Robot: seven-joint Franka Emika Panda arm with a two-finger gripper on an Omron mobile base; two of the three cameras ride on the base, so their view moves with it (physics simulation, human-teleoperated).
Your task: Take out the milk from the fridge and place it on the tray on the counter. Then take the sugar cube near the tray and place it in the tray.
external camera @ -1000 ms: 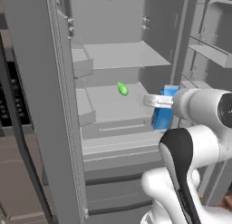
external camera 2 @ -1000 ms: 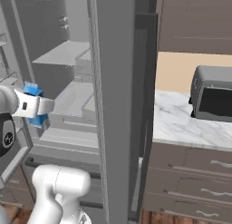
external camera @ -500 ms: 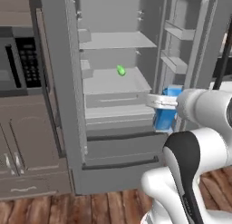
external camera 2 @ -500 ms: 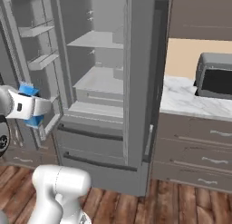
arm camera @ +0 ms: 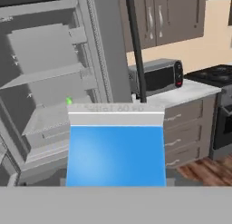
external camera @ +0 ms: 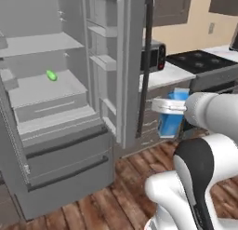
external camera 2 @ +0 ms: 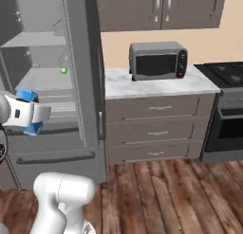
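Observation:
My gripper (external camera: pixel 163 106) is shut on the milk (external camera: pixel 173 121), a small blue carton with a white top, and holds it in the air out in front of the fridge (external camera: pixel 51 112). From the right base the milk (external camera 2: pixel 26 95) pokes out above and below the gripper (external camera 2: pixel 39 113). The hand view has the milk (arm camera: pixel 116 154) large in its lower middle. The fridge (external camera 2: pixel 79 62) stands open, its grey shelves bare but for a small green object (external camera: pixel 51 76). The white marble counter (external camera 2: pixel 152 85) lies right of the fridge. The tray and the sugar cube are out of view.
A grey microwave (external camera 2: pixel 158 61) sits on the counter above brown drawers (external camera 2: pixel 154 129). A black stove (external camera 2: pixel 225 74) stands further right. The open fridge door (external camera: pixel 114 61) with its bins juts out between shelves and counter. Wooden floor (external camera 2: pixel 180 195) spreads in front.
The whole picture has swung from the fridge interior to the right, bringing counter, microwave and stove into sight: the base has moved. The milk stays held in the gripper.

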